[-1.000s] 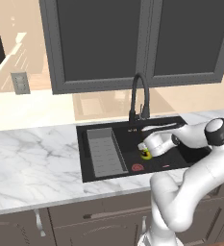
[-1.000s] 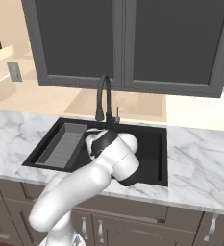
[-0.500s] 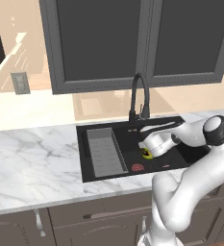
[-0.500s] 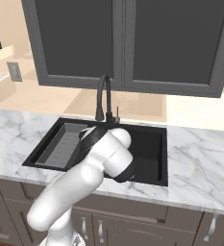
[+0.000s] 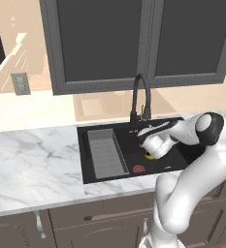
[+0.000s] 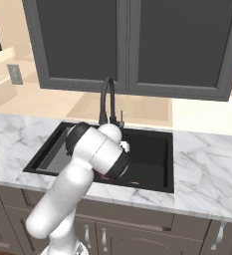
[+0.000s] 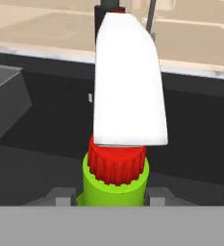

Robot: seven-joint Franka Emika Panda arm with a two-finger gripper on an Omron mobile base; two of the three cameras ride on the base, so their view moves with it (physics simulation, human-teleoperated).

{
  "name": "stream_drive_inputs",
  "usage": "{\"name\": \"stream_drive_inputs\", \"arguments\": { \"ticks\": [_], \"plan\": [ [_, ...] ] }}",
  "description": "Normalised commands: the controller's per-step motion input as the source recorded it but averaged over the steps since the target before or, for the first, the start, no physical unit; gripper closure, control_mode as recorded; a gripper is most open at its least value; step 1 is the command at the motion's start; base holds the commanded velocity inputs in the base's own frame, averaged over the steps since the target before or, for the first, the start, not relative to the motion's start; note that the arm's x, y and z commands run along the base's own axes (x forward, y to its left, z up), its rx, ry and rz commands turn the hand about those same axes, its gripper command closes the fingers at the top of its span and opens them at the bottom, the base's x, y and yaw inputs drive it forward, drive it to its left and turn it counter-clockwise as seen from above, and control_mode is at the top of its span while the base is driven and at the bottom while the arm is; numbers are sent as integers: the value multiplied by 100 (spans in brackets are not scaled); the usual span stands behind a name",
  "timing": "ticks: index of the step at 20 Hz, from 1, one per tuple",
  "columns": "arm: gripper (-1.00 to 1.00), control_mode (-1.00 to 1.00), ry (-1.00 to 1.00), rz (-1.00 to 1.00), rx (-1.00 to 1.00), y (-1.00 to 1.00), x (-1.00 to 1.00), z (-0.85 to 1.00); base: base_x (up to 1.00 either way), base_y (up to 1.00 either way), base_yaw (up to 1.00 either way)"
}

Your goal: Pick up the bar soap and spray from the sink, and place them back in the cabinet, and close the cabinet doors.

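A: Looking down into the sink [image 5: 85, 154], I see the gripper [image 7: 114, 197] low inside the black basin, at the neck of the spray [image 7: 117, 180]. The green bottle stands between the two fingertips [image 7: 63, 198], one on each side, very close.

B: So the gripper has it in hold?

A: It seems so. The jaws are narrowed around the green neck, just under the red ribbed collar, and the white nozzle top rises above them toward the faucet [image 5: 139, 99]. I cannot see a gap between the pads and the bottle.

B: From my side the white arm covers most of the basin. Where is the bottle exactly?

A: It is in the right part of the sink, near the middle. From the left side you see only a bit of yellow and green [image 5: 149, 155] under the wrist. The grey ribbed tray [image 5: 106, 152] lies in the left part, well apart from it.

B: And the small red thing on the bottom?

A: That is the round drain disc [image 5: 139, 169], just in front of the bottle. A thin pink sliver [image 5: 168, 167], the bar soap I think, lies to the right of it, on the floor of the basin.

B: The cabinets above the marble counter [image 5: 32, 164]?

A: The grey-framed doors [image 5: 100, 43] with dark panes are closed.
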Motion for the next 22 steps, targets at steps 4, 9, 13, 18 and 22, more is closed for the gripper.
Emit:
{"name": "stream_drive_inputs", "arguments": {
  "ticks": [4,9,13,18,22],
  "plan": [
    [100,-100,0,-9,0,0,-1,40,0,0,0],
    [100,-100,0,-8,0,0,-3,32,0,0,0],
    [100,-100,0,-6,0,0,-5,26,0,0,0],
    [100,-100,2,-6,0,0,-8,32,0,0,0],
    [100,-100,4,-6,0,0,-11,37,0,0,0]
  ]
}}
